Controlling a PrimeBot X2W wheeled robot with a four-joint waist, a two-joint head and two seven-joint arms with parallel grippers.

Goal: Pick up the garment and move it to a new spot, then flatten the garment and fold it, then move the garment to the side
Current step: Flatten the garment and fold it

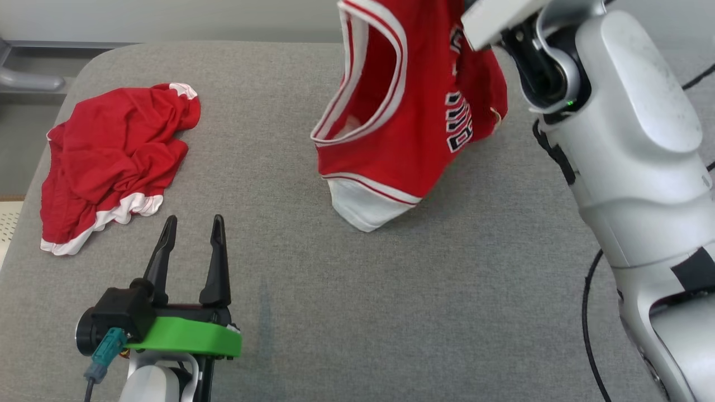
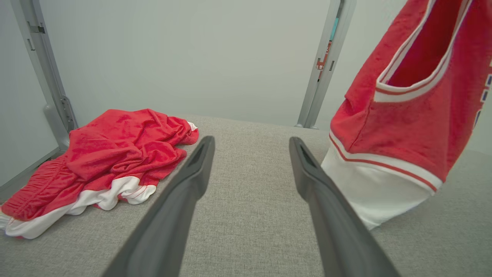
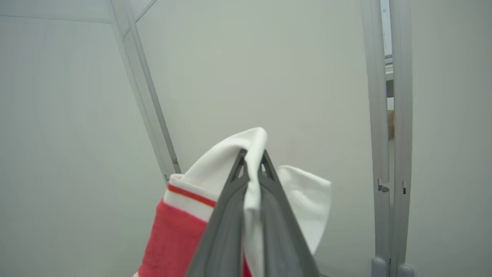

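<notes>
Hanging from the right gripper (image 3: 251, 154), the red jersey (image 1: 416, 139) drops from the top centre of the head frame down to a white corner that looks to touch the grey table (image 1: 447, 312) mid-frame. That gripper's jaws are pinched tight on a fold of white trim, and the right wrist view shows the fabric squeezed between the two fingers. So the jersey's long axis runs near vertical, tilted a touch, with the armhole gaping toward frame left. Now the left gripper (image 1: 192, 223): it's at the lower left of the head frame, fingers spread wide, holding nothing, pointing up the frame. The jersey's low hem sits up and to the right of it, well apart. Crumpled red shorts (image 1: 111, 151) at frame left lie nearer. My read: the carry belongs to the right arm, and the left would have to reach rightward to catch that dangling hem for flattening.
</notes>
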